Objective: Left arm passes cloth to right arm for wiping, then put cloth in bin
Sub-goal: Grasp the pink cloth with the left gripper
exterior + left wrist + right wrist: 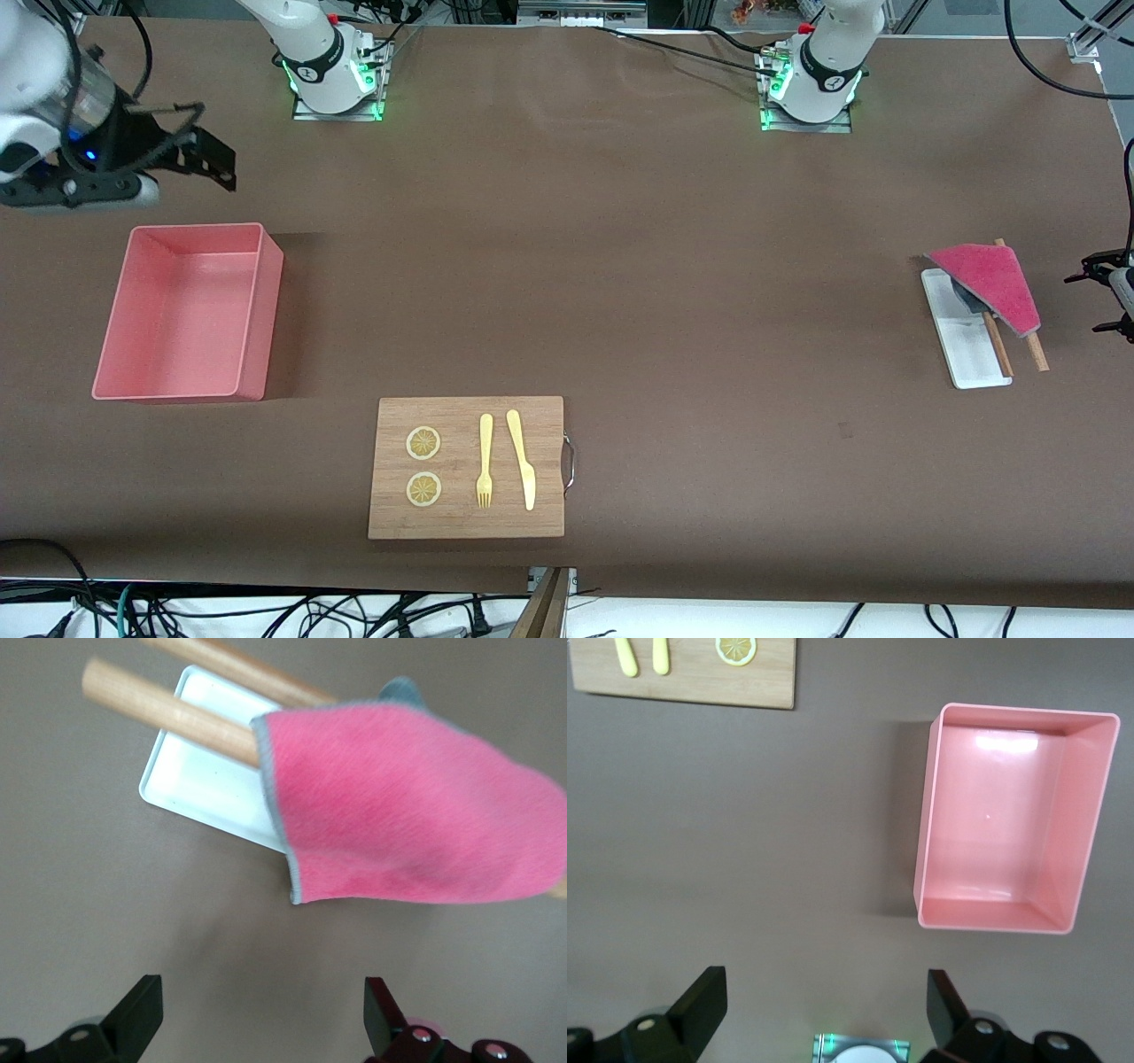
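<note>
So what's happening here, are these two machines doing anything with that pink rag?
Nothing is being held yet. The cloth lies draped over two wooden sticks and a small white tray at the left arm's end of the table. The left gripper hangs open beside it. The right gripper is open too, in the air near the empty bin. A cutting board with fork, knife and lemon slices sits untouched.
</note>
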